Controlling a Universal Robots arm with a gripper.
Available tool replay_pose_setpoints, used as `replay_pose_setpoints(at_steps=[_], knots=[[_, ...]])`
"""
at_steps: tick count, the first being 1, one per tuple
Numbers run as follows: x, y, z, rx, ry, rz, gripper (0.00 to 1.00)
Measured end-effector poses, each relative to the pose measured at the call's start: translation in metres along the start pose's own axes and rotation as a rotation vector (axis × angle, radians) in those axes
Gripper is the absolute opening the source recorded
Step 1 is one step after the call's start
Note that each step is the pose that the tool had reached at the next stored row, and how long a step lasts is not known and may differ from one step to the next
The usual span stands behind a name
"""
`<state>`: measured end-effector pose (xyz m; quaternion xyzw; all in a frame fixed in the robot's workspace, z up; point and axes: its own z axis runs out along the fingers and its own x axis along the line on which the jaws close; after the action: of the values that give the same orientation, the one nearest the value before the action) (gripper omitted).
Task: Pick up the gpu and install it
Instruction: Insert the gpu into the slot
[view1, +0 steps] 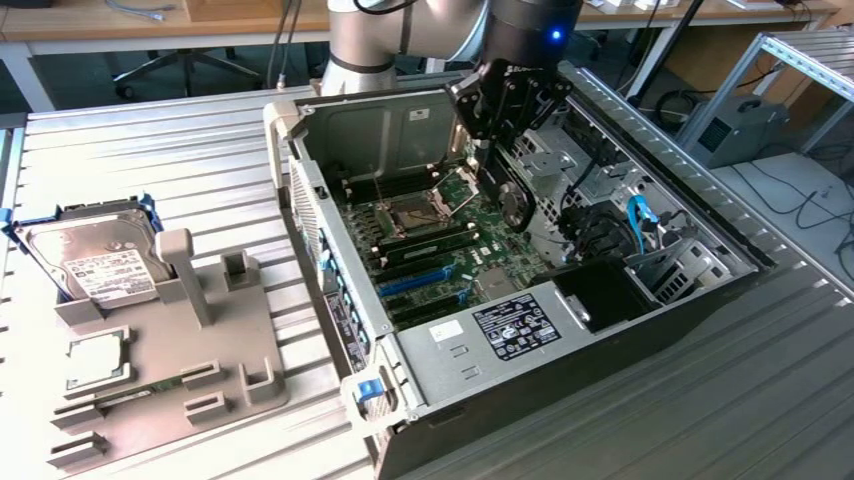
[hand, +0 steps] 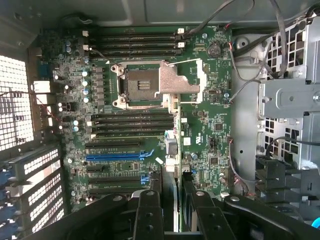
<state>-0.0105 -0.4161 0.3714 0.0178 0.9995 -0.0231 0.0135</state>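
Observation:
In the exterior view my gripper (view1: 499, 140) hangs inside the open computer case (view1: 441, 375), shut on the gpu (view1: 515, 197). The gpu is a thin black card held on edge, pointing down above the green motherboard (view1: 441, 235). In the wrist view the two black fingers (hand: 149, 215) clamp the gpu (hand: 171, 187), seen edge-on as a narrow strip. Its lower edge hovers over the board near the blue expansion slot (hand: 117, 156) and the black slots beside it. The card stands clear of the board.
A grey fixture (view1: 174, 340) at the exterior view's left holds a silver hard drive (view1: 94, 262). The CPU socket (hand: 145, 85) and memory slots (hand: 135, 42) lie on the motherboard. A drive cage with cables (view1: 627, 225) fills the case's far side.

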Motion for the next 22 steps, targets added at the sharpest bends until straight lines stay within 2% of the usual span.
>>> replay_pose_setpoints(at_steps=[6, 22], knots=[[0.0000, 0.0000, 0.0000, 0.0000, 0.0000, 0.000, 0.27], [-0.0002, 0.0000, 0.0006, -0.0065, -0.0107, -0.235, 0.27]])
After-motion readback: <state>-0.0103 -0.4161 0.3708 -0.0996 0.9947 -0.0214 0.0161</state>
